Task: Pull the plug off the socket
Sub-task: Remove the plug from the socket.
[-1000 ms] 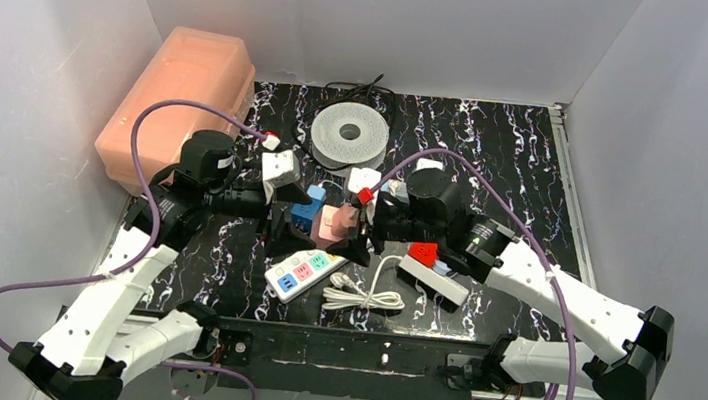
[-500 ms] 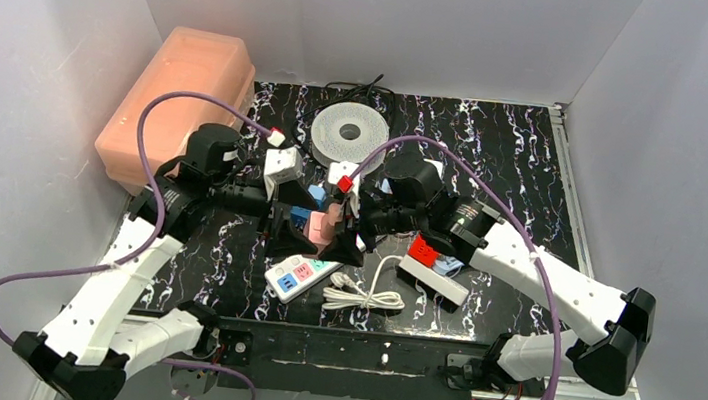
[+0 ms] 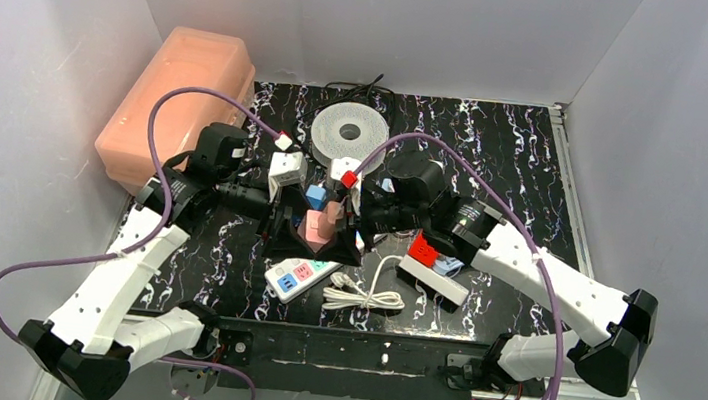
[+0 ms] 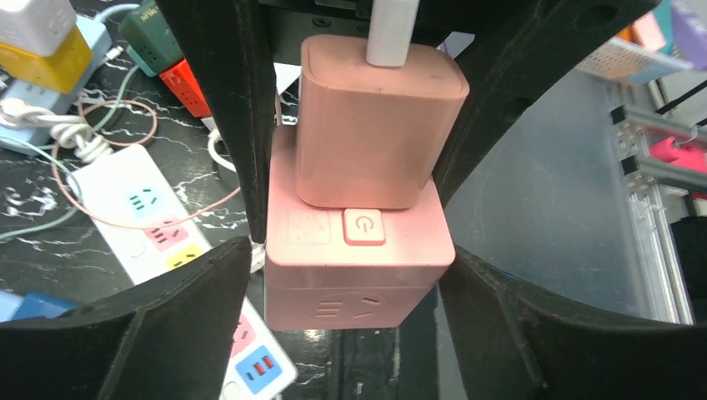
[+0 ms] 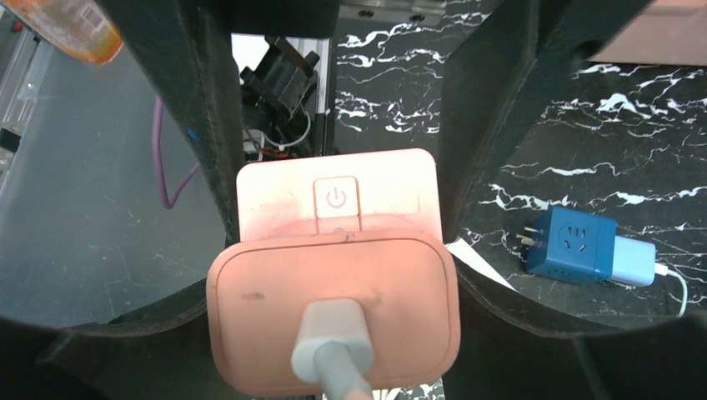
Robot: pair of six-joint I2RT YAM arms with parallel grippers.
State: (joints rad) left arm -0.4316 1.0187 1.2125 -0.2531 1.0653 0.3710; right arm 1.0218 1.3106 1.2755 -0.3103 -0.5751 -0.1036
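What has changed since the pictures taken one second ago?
The right gripper, holding the pink plug, moved left and brought the pink socket cube between the fingers of the left gripper, which closed in on it. The plug is still seated in the cube; the white power strip and spool lie unmoved.

One pink plug (image 4: 379,133) and one pink socket cube (image 4: 358,287), stacked together. Two grippers: the left gripper (image 4: 354,258) and the right gripper (image 5: 333,275). Two power strips lie on the tabletop (image 3: 516,158): one white strip (image 3: 299,276) with coloured outlets and one plain strip (image 3: 441,282). One blue adapter (image 5: 584,246). One bundled white cable (image 3: 364,297). One white spool (image 3: 349,134). One pink box (image 3: 181,90). In the left wrist view there are also small plug blocks: one red block (image 4: 185,87), one green block (image 4: 150,29) and one yellow block (image 4: 42,50). That makes three countable, though that corner is cropped and cluttered, so there may be more.
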